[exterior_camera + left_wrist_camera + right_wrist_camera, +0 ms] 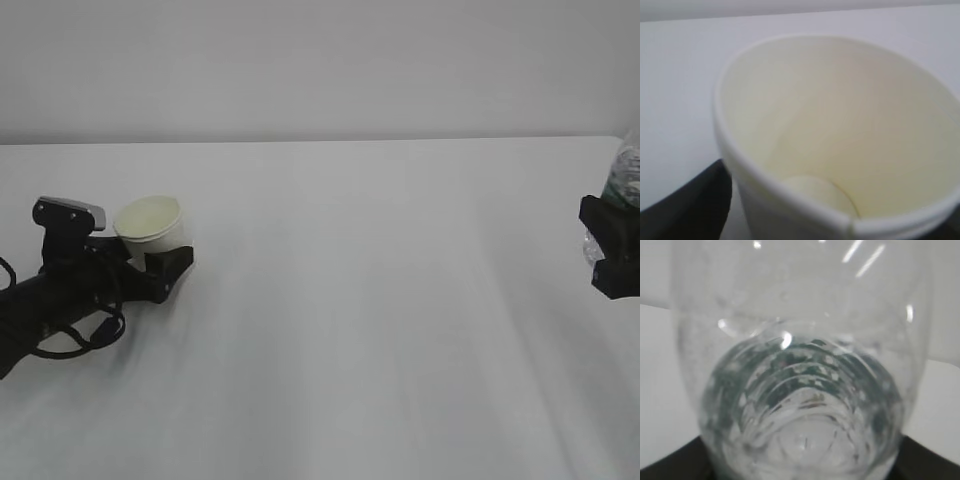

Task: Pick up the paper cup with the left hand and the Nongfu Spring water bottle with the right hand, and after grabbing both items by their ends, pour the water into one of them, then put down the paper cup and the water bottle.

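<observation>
Exterior view shows the small white paper cup (152, 227) between the left hand's (160, 265) spread jaws (thin-walled, easily crushed), best gripped gently near its base.

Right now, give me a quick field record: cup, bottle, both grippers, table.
cup: paper cup upright on the table, left side, looks empty inside
left gripper: fingers either side of the cup's base, grip cannot be confirmed
bottle: water bottle at far right edge, mostly out of frame
right gripper: closed around the bottle
table: white
</observation>
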Available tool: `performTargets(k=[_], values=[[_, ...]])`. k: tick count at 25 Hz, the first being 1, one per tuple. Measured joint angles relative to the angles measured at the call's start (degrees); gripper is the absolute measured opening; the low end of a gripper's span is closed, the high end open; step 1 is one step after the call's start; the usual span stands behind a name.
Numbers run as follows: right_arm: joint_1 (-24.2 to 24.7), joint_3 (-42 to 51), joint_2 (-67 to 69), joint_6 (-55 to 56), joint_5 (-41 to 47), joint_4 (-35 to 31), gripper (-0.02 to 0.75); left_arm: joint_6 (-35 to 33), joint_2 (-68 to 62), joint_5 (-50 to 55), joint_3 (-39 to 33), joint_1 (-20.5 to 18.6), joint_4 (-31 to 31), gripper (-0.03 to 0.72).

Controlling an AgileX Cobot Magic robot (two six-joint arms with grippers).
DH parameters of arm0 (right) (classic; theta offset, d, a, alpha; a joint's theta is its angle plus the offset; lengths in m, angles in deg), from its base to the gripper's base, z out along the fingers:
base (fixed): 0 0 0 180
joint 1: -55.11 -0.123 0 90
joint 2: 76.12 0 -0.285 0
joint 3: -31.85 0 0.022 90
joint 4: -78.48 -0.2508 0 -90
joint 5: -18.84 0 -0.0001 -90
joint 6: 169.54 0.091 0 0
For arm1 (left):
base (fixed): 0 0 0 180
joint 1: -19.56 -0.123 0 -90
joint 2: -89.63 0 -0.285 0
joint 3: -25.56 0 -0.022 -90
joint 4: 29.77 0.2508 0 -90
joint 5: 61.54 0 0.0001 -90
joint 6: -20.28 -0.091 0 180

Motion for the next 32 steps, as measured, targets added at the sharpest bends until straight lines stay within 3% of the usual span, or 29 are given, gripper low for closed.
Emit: performTargets(k=[9,21,32], values=[[0.00,0.00,0.00,0.00,0.00,0.00,0.421,1.33,0.00,0.00,0.71,0.00,-0.31,0.637],[0.00,0.00,0.00,0.00,0.00,0.00,0.421,1.45,0.00,0.00,0.71,0.00,1.68,0.493],[0.00,0.00,0.00,0.00,0.00,0.00,0.421,1.45,0.00,-0.04,0.71,0.00,6.19,0.484]])
